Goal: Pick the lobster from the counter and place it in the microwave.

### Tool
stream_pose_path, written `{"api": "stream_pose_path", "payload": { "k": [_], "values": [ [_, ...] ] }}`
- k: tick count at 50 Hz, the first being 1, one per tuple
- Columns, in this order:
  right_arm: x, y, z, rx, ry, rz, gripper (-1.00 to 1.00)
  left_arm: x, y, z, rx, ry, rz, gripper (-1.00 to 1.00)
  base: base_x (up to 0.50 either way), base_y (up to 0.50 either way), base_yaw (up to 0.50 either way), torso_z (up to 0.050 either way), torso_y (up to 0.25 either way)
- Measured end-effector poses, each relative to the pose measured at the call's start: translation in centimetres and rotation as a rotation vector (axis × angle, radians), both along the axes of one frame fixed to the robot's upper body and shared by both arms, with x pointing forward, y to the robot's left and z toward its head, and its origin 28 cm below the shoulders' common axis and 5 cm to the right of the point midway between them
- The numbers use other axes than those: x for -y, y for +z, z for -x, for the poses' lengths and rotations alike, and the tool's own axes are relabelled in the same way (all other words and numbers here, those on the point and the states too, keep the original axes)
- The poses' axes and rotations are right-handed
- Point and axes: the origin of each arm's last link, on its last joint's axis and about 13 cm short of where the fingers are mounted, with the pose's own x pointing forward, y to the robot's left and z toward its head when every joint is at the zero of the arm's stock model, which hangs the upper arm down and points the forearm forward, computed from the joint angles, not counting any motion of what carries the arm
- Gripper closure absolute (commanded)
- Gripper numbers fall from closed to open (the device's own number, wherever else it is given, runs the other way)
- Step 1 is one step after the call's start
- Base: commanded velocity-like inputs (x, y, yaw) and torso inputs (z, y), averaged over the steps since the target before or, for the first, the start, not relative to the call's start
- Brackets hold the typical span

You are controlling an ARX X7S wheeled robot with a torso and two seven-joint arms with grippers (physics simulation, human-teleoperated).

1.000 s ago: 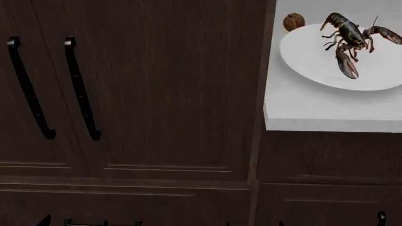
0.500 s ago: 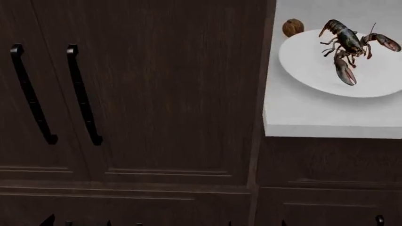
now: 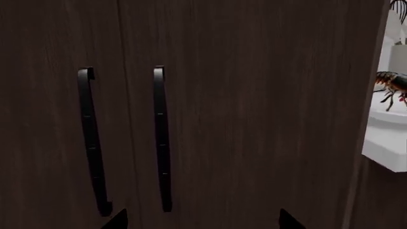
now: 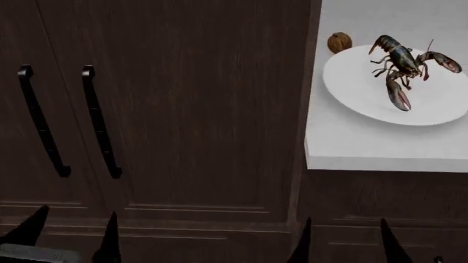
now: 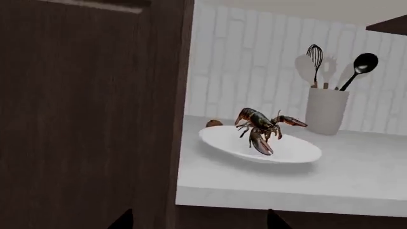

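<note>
dark lobster (image 4: pixel 398 66) with reddish claws lies upright on a plate (image 4: pixel 365 93) — atop the white counter (image 4: pixel 351 145).

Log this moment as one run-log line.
phase: approach | dark greenish-brown lobster on round white plate | left gripper open | right gripper open

Before me stood dark wood cabinet doors (image 4: pixel 183 109) with two black handles (image 4: pixel 100 120); white tiled wall (image 5: pixel 254 67) lay behind.

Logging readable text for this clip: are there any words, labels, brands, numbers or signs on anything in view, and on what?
None: no view shows any text.
The lobster, white plate, walnut, counter, cabinet doors and utensil holder all show plain, unmarked surfaces.
</note>
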Motion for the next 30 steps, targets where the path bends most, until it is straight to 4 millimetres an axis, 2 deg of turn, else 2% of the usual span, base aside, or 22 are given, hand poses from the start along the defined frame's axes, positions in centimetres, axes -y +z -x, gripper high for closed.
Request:
{"api": "stream_pose_path", "payload": {
  "k": [16,24,30],
  "values": [
    [2.7,8.1,1.7,0.281,-0.079,0.105,-1.00,-0.2,4.7,-1.4,0.073,-0.027,0.018,-1.00,0.00,0.00,0.00,0.050,0.000],
    [4.1,11.7,3.0,0.400,-0.130,0.160,-1.00,-0.1,6.0,-1.5,0.095,-0.043,0.017,-1.00,0.00,0.00,0.00,0.050,0.000],
    [5.5,13.6,4.6,0.479,-0.209,0.209,-1.00,-0.1,6.7,-1.4,0.109,-0.050,0.014,-1.00,0.00,0.00,0.00,0.050,0.000]
  ]
}}
